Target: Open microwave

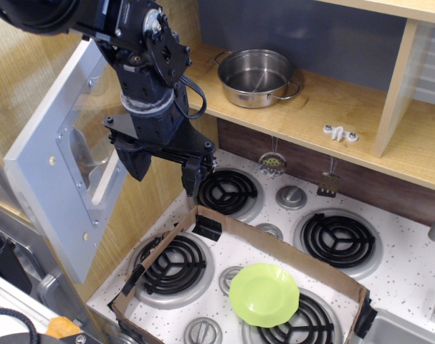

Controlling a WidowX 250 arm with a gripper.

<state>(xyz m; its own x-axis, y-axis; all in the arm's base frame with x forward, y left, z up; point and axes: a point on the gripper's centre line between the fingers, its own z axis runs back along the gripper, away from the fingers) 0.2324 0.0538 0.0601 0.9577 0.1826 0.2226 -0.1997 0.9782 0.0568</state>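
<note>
A: Near edge of the worktop [410,265] first. What's logged?

B: Lime-green plate [264,294] sits on the near-middle burner, inside an open cardboard tray [274,240] that spans the front of the white speckled stove top. The tray's left wall leans over the near-left burner [173,264]. Round silver knobs [203,331] run in a line from near to far between the left and right burners.

A: Middle ground?

B: Two more coil burners toward the far edge, one at left [228,192] and one at right [339,239], with a knob [291,196] between them.

A: The microwave?

B: Only its door is clearly seen. The microwave door [63,161] hangs beyond the worktop's left edge, swung wide open against the wooden side panel, its inner white frame and clear window facing the camera. The body of the microwave is out of view.

A: The arm?

B: Black arm comes in from the top-left corner. The hand [163,168] points downward above the far-left burner, just right of the open door. Its two fingers [192,175] are spread wide apart with nothing between them. The left finger is close to the door's edge; contact cannot be told.

A: Far side?

B: A wooden shelf [346,115] behind the far edge carries a steel pot [256,77] at its left and a small white clip [340,133] farther right. Small utensils [273,163] hang below the shelf front.
</note>
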